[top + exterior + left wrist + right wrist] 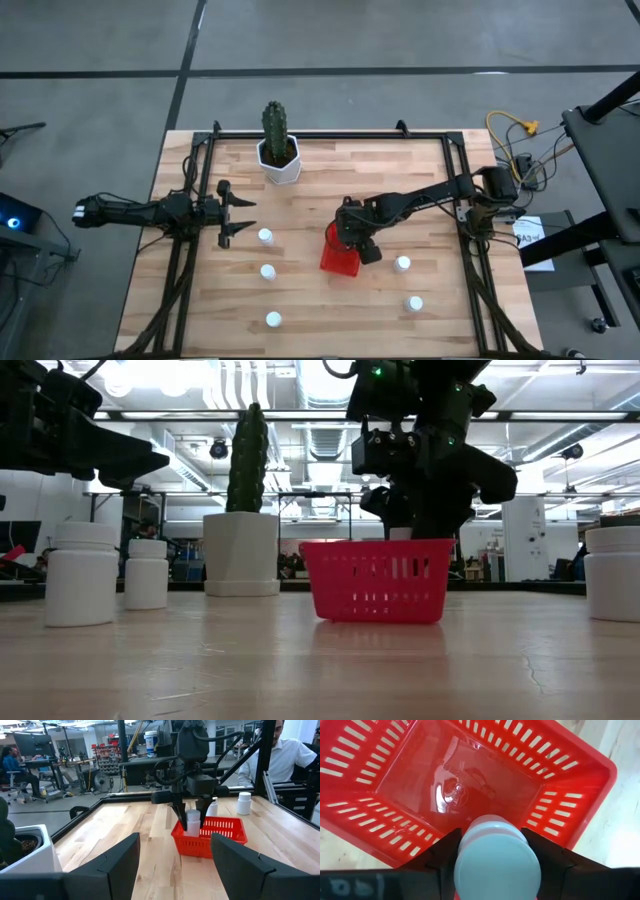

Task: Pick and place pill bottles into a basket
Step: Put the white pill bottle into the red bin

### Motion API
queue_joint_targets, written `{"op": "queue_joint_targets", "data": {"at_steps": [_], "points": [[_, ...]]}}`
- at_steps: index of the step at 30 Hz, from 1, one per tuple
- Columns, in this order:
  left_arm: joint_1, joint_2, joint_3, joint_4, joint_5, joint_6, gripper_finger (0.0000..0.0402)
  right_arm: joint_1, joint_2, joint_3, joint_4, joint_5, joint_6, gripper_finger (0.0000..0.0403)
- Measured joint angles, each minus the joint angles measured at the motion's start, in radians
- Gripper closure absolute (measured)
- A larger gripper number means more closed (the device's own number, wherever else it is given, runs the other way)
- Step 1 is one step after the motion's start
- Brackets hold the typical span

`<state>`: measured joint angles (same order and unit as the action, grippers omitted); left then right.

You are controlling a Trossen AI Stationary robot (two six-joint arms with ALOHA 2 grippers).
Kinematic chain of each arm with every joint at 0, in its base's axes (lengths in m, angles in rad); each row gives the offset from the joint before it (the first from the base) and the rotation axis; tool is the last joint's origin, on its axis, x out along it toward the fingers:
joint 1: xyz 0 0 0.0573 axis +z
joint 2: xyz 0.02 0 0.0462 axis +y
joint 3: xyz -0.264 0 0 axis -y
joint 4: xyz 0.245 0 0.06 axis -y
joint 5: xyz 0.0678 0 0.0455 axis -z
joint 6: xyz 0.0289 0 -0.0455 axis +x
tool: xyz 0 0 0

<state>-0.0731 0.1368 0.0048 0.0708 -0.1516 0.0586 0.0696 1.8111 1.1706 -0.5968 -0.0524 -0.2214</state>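
Taking the red basket (340,260) as the landmark, and starting nearest the low camera: one loose pill bottle (273,320) stood on the wooden worktop (330,310) well clear of the basket toward the front edge on the left arm's side, and another (414,303) stood near the front on the right arm's side. A little farther back, a bottle (268,271) stood level with the basket on its left-arm side, and one (402,264) stood just beside it on its right-arm side. The basket itself sat near the middle of the worktop, its floor (445,780) bare and glossy in the right wrist view. Directly above it hung the right end effector (498,865), its two dark fingers (442,857) closed against the sides of a white pill bottle held cap-up (497,862), the bottle's lower end over the basket's opening near one long wall; from the left wrist view the held bottle (192,822) appeared partly below the rim. Beyond the basket on the left-arm side a fifth loose bottle (265,236) stood just beside the left end effector (240,214), whose fingers were spread apart and held nothing. Farthest back, a white pot with a cactus (278,145) stood well behind the basket, near the rear edge.
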Motion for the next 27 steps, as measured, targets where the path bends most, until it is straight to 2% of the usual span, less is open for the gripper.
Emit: {"op": "queue_joint_targets", "data": {"at_steps": [7,27], "points": [[0.0,0.0,0.0,0.0,0.0,0.0,0.0175,0.0,0.0,0.0,-0.001,0.002,-0.008,0.0201],[0.0,0.0,0.0,0.0,0.0,0.0,0.0175,0.002,-0.001,0.037,-0.029,0.003,-0.015,0.02]]}}
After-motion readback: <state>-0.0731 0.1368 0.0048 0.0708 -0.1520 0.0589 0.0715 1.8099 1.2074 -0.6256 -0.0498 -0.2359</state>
